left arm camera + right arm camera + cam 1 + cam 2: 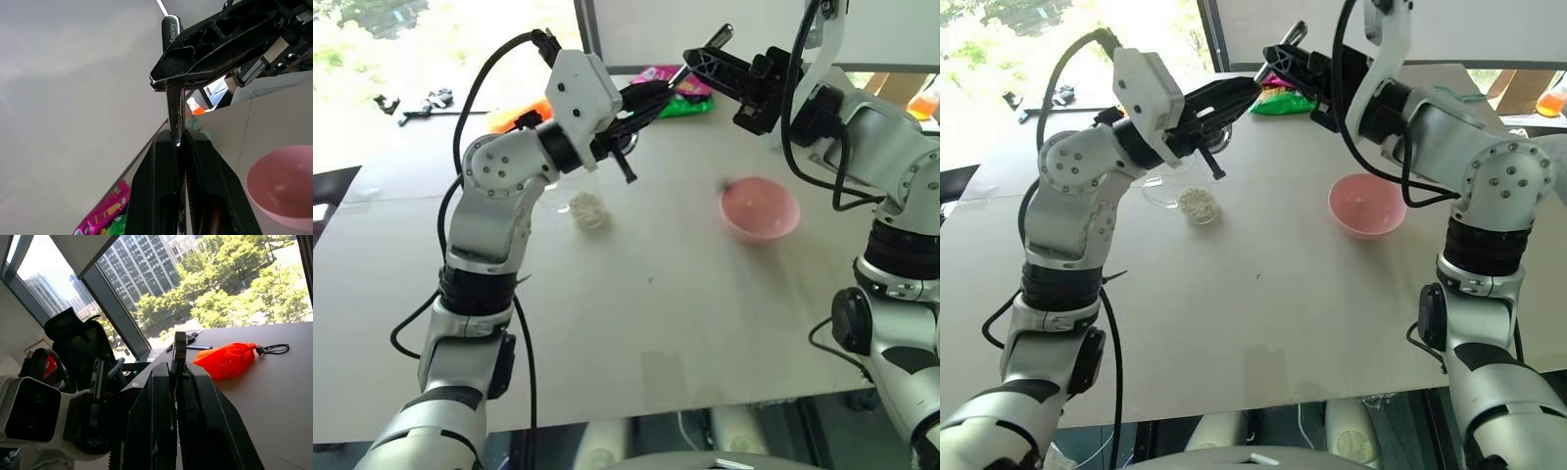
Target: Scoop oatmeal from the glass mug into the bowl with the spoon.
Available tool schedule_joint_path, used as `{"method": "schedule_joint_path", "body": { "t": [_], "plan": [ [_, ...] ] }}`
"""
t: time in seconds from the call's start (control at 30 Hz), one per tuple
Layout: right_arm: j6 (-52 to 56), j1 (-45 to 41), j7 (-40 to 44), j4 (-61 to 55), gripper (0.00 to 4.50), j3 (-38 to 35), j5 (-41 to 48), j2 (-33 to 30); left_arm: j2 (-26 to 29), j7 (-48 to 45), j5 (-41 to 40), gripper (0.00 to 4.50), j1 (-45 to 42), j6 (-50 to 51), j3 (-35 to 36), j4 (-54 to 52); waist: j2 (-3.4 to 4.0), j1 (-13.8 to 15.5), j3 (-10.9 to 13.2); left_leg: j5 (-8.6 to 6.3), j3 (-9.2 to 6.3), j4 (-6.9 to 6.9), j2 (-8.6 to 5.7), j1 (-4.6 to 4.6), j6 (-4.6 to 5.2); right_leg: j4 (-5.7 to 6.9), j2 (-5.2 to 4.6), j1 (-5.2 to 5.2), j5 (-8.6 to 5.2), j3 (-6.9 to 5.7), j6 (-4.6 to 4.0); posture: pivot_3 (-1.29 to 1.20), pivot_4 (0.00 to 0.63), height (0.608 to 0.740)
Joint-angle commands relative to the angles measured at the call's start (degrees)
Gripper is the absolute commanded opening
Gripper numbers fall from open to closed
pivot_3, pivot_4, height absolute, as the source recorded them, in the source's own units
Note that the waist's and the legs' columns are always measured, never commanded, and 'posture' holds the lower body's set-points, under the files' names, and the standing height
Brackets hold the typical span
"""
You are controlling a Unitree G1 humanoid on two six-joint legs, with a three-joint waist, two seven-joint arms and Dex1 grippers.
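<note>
1. Both grippers are meeting in the air above the far side of a pale table point(656, 323), each one gripping the same spoon point(172, 58).
2. The left gripper point(180, 139) is pinching the spoon's shiny stem between its closed black fingers.
3. The right gripper point(693, 59) is clamping the spoon higher up, near the handle's tip — fingers pressed together on the metal.
4. The glass mug point(573, 196) is sitting on the table beneath the left arm, which partly hides it; it seems to be upright.
5. The oatmeal point(1198, 204) is resting in a small pale heap inside the mug.
6. The bowl point(760, 209) — pink and round — is standing well apart from the mug, under the right arm.
</note>
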Motion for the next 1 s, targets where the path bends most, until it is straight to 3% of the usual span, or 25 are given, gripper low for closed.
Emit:
{"method": "schedule_joint_path", "body": {
  "t": [0.03,0.07,0.23,0.4,0.57,0.77,1.0],
  "plan": [
    [-2.2,-1.8,-1.8,-0.4,0.09,-2.4,2.3,0.2,0.3,-1.1,-4.1,0.00,1.3,3.7,2.1,-3.4,0.00,0.0,0.0,0.00,0.00,0.00,0.00,0.00,0.00,0.00,0.00,0.00,0.00,0.01,0.00,0.00,0.150,0.740],
    [-2.4,-1.8,-2.3,-0.1,0.00,-2.8,2.4,0.0,-0.1,0.6,-6.2,0.79,1.1,6.7,3.6,-4.1,0.00,0.0,0.0,0.00,0.00,0.00,0.00,0.00,0.00,0.00,0.00,0.00,0.00,0.00,0.00,0.00,0.150,0.740],
    [-4.4,-3.1,-1.8,6.4,0.00,-5.4,-1.2,-3.5,-1.5,12.8,-18.1,2.83,1.9,24.1,14.1,-12.2,0.00,0.1,0.0,0.00,-0.02,0.11,0.00,-0.05,0.00,0.01,-0.01,0.01,0.00,0.00,0.00,0.00,0.150,0.740],
    [-5.5,-2.1,-0.4,9.6,0.00,-8.1,-3.4,-6.7,-1.0,22.9,-22.7,2.83,13.0,32.6,23.2,-23.7,0.04,-0.2,0.0,-0.01,0.09,0.02,0.03,0.00,0.01,-0.01,0.02,0.00,0.00,0.08,0.01,0.00,0.150,0.740],
    [-5.3,1.6,0.0,9.6,0.00,-10.2,-4.5,-7.9,-1.7,26.7,-20.8,2.83,28.5,31.5,28.3,-29.2,0.05,0.1,0.0,-0.01,0.19,0.03,0.10,0.04,0.01,0.03,0.07,0.00,0.00,0.14,0.00,0.00,0.150,0.740],
    [-4.8,5.7,-1.4,7.0,0.00,-11.3,-4.6,-8.0,-4.8,30.2,-12.9,2.83,38.9,24.4,27.5,-23.3,0.06,1.0,0.0,-0.01,0.36,0.12,0.07,0.03,0.01,0.08,0.06,0.02,0.00,0.14,0.00,0.00,0.150,0.740],
    [-4.8,7.4,-4.1,3.8,0.00,-12.3,-2.8,-8.1,-5.9,29.7,-6.4,2.83,37.5,18.2,22.2,-12.1,0.07,1.6,0.0,-0.01,0.41,0.12,0.06,0.03,0.02,0.08,0.05,0.02,0.00,0.15,0.00,0.00,0.150,0.740]
  ]
}}
